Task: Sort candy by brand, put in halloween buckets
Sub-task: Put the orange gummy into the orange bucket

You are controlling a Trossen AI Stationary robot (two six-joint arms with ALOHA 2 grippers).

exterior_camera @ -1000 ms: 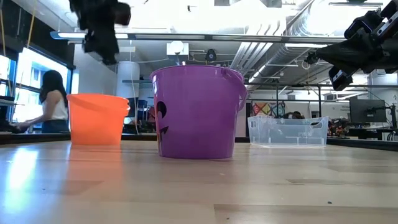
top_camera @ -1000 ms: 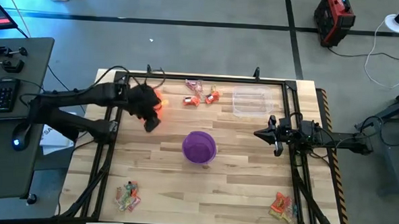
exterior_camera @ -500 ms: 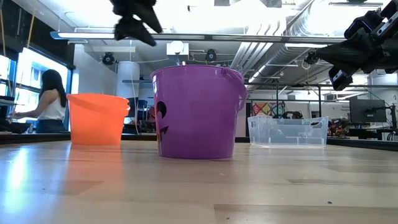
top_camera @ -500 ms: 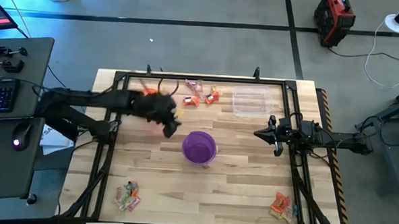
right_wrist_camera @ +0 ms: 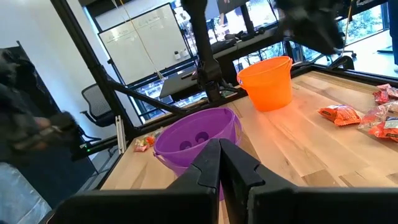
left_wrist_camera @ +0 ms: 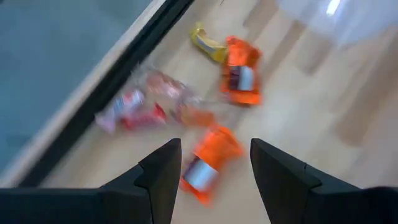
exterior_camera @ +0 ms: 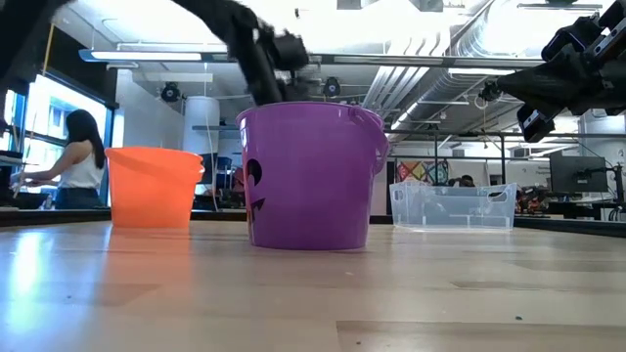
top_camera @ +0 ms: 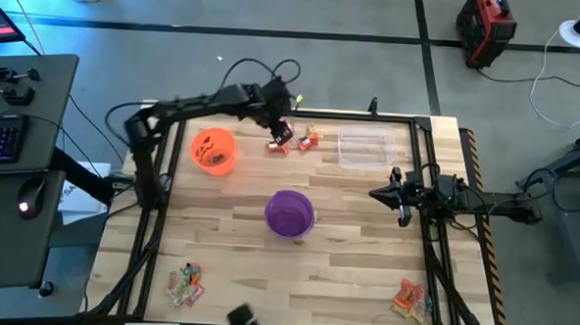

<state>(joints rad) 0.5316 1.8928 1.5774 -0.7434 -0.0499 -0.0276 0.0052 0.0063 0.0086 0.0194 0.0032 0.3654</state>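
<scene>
My left gripper hangs open, slanting down over the candy heap at the table's far edge. Its fingers stand on either side of an orange-wrapped candy without touching it; red, pink and yellow candy lies just beyond. The orange bucket stands left of the heap and holds some candy. The purple bucket stands mid-table. My right gripper waits shut above the table's right side, level, pointing at the purple bucket.
A clear plastic tub sits right of the far candy heap. More candy lies in heaps at the near left corner and the near right corner. A black frame rail runs along the far edge. A person stands beyond the table.
My left gripper has swung away from above the orange bucket, toward the table's right and then toward its far edge, sinking over the far candy heap. It has stayed open. The orange bucket now shows uncovered.
</scene>
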